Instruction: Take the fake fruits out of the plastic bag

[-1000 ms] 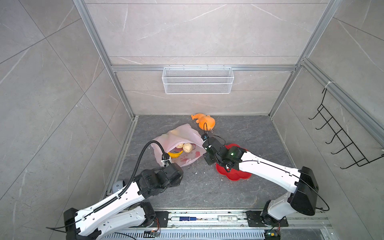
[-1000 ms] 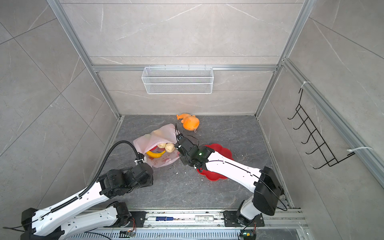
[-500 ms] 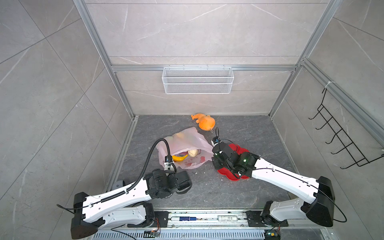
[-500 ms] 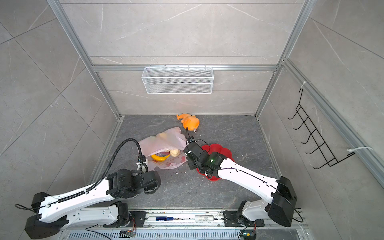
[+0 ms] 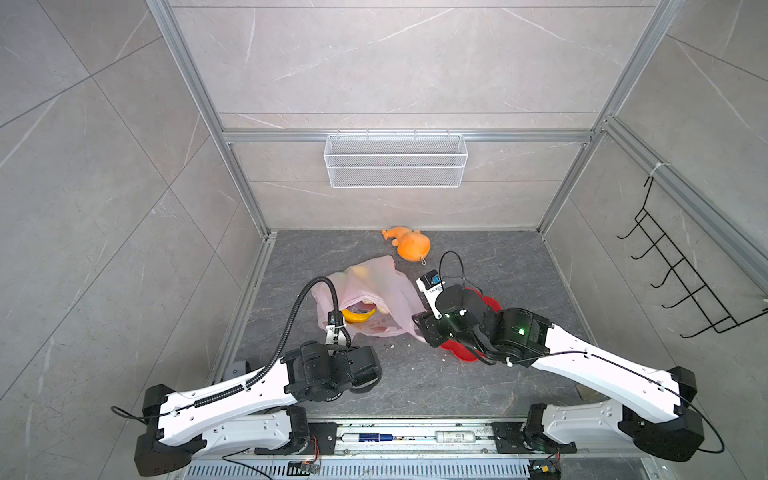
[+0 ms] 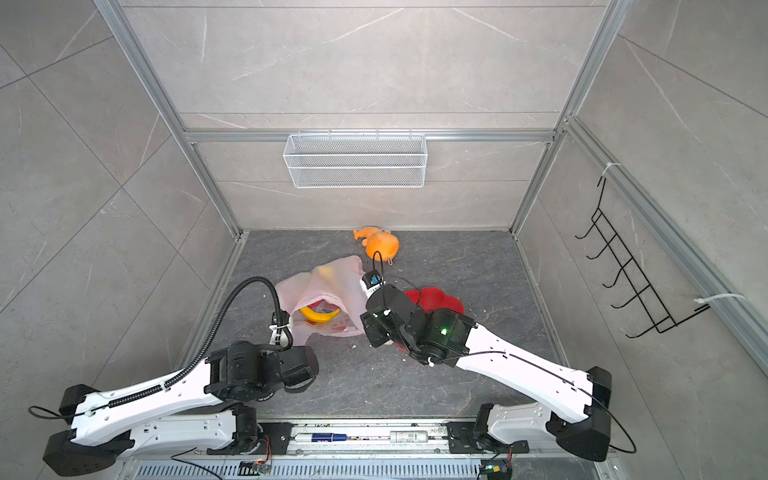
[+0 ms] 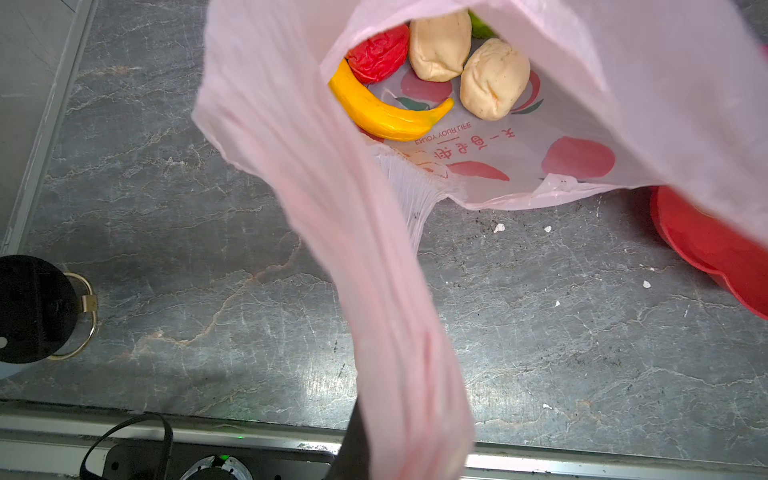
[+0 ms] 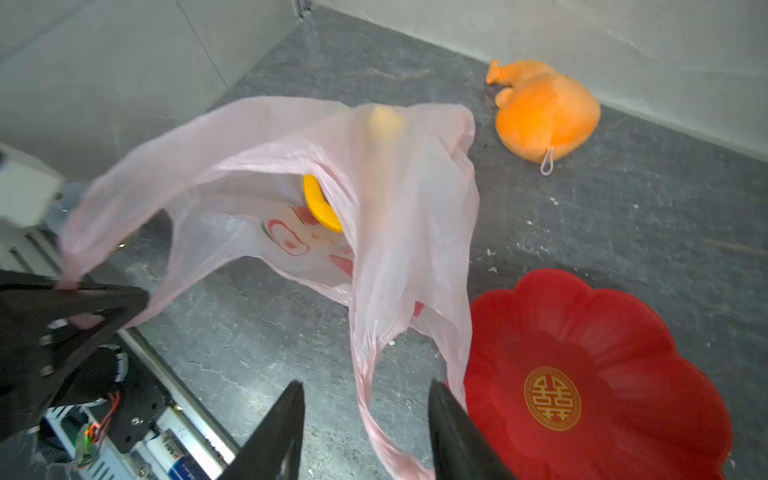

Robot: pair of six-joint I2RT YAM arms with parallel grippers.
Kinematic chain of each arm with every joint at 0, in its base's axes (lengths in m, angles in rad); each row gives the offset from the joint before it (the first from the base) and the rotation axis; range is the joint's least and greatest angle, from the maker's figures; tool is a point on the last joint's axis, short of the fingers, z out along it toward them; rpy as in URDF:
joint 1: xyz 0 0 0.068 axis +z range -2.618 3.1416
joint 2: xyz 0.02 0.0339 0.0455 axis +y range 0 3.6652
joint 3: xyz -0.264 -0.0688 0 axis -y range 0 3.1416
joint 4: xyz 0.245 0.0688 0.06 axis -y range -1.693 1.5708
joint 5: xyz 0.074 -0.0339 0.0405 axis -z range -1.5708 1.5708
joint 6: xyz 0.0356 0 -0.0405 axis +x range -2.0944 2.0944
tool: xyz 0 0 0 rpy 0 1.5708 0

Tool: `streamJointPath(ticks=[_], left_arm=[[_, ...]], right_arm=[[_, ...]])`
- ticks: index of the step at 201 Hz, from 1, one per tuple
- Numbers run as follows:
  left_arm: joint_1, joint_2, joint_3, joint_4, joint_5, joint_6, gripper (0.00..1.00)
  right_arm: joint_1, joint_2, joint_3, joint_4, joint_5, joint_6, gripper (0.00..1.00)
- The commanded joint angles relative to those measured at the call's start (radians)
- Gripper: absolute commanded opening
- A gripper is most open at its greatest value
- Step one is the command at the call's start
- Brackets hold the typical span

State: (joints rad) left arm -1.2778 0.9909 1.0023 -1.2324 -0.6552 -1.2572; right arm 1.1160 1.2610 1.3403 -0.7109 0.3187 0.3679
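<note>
The left pincer [image 8: 83, 307] is clamped on one handle of the plastic bag [image 8: 415, 208], while the right pincer [image 8: 365, 388] gapes around the other.

One pale-pink plastic bag [image 5: 374, 286] holds six toy fruits that can be made out: one yellow banana [image 7: 386, 112], one red ball [image 7: 378, 52], two beige lumps [image 7: 439, 43] [image 7: 494, 77], one green piece [image 7: 480, 25] mostly hidden, and one yellow ball [image 8: 386, 122] seen dimly through the film. Outside it lie one orange plush toy [image 5: 409, 245] and one red flower-shaped plate [image 8: 582, 353]. There are two robot arms, a left arm [image 5: 232, 395] and a right arm [image 5: 602, 365], plus one wire basket [image 5: 395, 166] and one black hook rack [image 5: 681, 282].
</note>
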Motion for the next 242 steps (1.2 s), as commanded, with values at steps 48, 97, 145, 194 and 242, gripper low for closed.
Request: streamJointPath(ticks=[48, 97, 145, 194, 242], left_arm=[[-0.074, -0.021, 0.042, -0.013, -0.09, -0.031, 0.0], [-0.139, -0.032, 0.01, -0.063, -0.113, -0.145, 0.0], [-0.142, -0.092, 0.075, -0.139, -0.186, -0.155, 0.0], [-0.141, -0.082, 0.111, -0.192, -0.171, -0.166, 0.0], [-0.142, -0.069, 0.061, -0.121, -0.157, -0.166, 0.0]], right_arm=[[0.079, 0.206, 0.057, 0.091, -0.058, 0.069, 0.24], [0.074, 0.341, 0.057, 0.209, -0.067, 0.141, 0.2], [0.025, 0.241, -0.053, 0.24, -0.031, 0.204, 0.24], [0.007, 0.215, -0.079, 0.287, -0.187, 0.16, 0.27], [0.008, 0.379, 0.011, 0.347, -0.311, 0.203, 0.18]])
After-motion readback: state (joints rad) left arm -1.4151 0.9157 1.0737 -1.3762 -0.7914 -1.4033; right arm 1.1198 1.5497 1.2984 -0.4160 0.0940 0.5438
